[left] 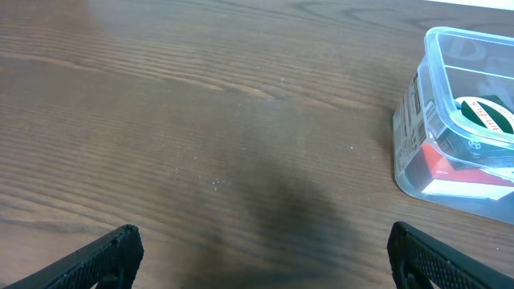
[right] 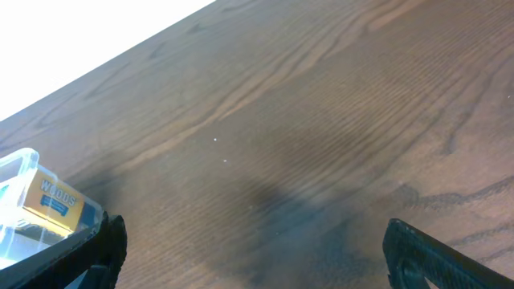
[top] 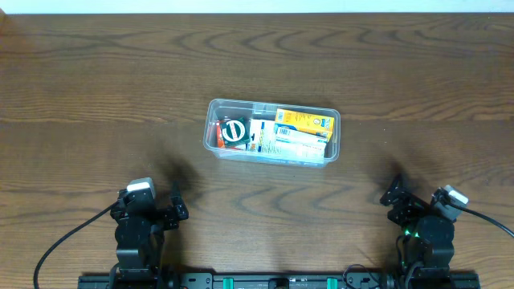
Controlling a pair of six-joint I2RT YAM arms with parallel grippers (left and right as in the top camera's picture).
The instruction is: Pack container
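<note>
The clear plastic container (top: 332,132) sits in the middle of the wooden table. It holds a round green-and-white item (top: 234,131), a yellow box (top: 303,121) and other small printed boxes. Its left end shows in the left wrist view (left: 418,120), its right corner with the yellow box in the right wrist view (right: 20,164). My left gripper (top: 152,201) is open and empty near the front edge, left of the container. My right gripper (top: 414,201) is open and empty near the front edge, right of it.
The dark wooden table (top: 96,88) stretches on all sides of the container. Its far edge meets a white surface at the top. Cables run from both grippers out to the sides.
</note>
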